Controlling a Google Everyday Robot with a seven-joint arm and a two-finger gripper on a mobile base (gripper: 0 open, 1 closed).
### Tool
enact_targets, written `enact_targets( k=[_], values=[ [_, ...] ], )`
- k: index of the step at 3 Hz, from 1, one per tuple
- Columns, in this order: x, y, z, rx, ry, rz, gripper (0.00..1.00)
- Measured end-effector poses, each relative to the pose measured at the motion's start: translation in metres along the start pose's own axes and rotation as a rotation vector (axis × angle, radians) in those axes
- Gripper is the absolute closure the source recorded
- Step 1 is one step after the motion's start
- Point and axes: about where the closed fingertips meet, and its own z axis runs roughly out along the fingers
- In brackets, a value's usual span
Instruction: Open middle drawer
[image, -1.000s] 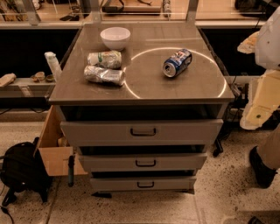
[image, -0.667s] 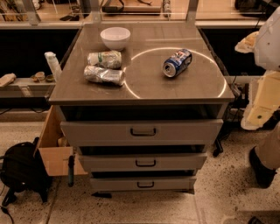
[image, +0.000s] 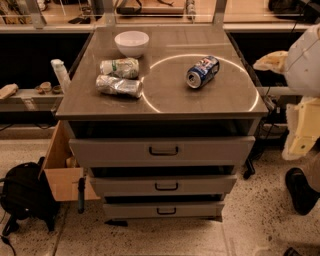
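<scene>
Middle drawer second in the stack, hand parked off to the right

The middle drawer (image: 210, 185) sits under the taller top drawer (image: 210, 150), its front edge set slightly further back and its dark bar handle (image: 166, 186) facing open floor (image: 165, 237). The hand (image: 301, 135) hangs just past the counter's (image: 165, 102) right edge, well apart from the handle. The hand is open. A cardboard box (image: 62, 175) crowds the left side.

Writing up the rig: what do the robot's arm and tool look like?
The robot's arm, at the right edge, has a rounded white shell with a tan pointed piece beside it. That piece is one finger of the tool; the other, below it, is a blocky cream-yellow part. No markings are visible on either.
</scene>
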Motion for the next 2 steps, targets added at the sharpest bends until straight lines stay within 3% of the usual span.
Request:
enact_targets(
  k=[2],
  values=[
    [-0.011,0.027,0.02,-0.022,-0.059,-0.324,0.0]
  ],
)
